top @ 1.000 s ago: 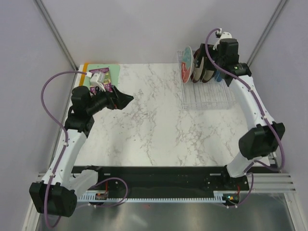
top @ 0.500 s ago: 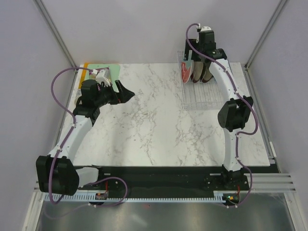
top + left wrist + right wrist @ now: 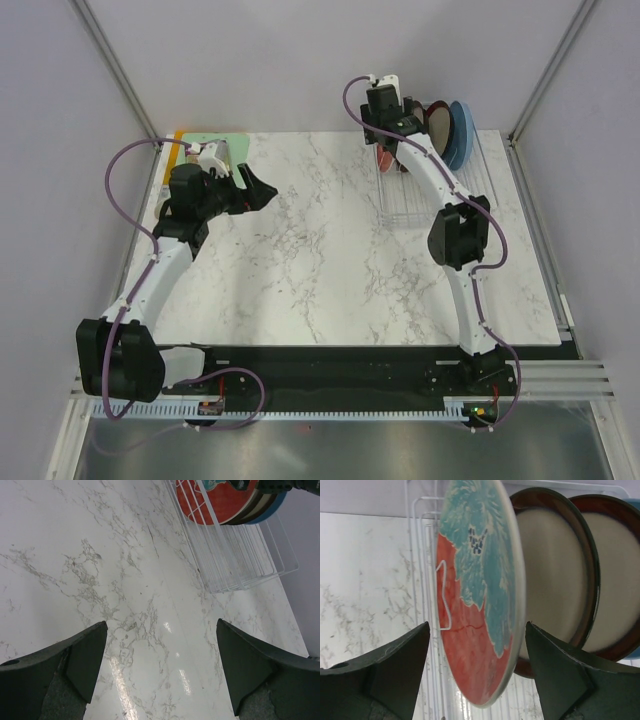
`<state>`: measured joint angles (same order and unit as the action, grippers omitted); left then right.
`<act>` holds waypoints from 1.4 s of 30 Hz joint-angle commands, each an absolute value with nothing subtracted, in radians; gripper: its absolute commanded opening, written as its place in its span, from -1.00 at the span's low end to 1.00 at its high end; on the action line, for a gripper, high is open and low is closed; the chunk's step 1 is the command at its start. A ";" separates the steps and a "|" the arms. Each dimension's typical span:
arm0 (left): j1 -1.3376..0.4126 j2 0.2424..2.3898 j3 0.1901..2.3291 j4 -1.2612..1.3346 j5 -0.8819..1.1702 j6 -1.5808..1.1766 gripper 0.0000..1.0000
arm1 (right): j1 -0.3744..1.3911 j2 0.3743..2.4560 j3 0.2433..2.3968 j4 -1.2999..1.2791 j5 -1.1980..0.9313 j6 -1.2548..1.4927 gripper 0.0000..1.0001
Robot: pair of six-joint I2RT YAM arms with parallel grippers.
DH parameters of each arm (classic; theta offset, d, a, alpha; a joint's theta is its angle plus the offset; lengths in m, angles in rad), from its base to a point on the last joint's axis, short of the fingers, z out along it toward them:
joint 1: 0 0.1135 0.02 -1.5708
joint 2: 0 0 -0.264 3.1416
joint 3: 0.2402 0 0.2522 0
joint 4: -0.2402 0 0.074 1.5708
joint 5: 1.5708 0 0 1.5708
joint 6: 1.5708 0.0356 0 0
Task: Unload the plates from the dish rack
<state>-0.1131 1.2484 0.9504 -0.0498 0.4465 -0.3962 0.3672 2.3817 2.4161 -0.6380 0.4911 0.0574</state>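
1. Now, the right tool [image 3: 477,630] is at the dish rack [image 3: 245,555] in the far right corner of the surface [image 3: 320,270], jaws spread wide.
2. The red-and-teal plate [image 3: 480,595] stands on edge between its fingers [image 3: 395,670]; whether they touch it, I cannot tell.
3. Behind it, two dark-rimmed cream plates [image 3: 547,585] and a blue plate [image 3: 463,135] stand in the rack.
4. Over on the left, the left tool [image 3: 162,650] hangs open above bare marble, holding nothing.
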 commanded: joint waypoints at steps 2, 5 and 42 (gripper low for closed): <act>-0.112 1.227 0.933 -0.012 0.442 -0.423 0.92 | 0.345 2.395 2.438 -0.580 0.620 0.037 0.70; -0.112 1.223 0.923 -0.011 0.448 -0.422 0.91 | 0.339 2.396 2.437 -0.563 0.597 0.044 0.58; -0.123 1.252 0.925 -0.034 0.482 -0.433 0.79 | 0.472 2.023 2.207 -0.106 1.060 -0.286 -1.00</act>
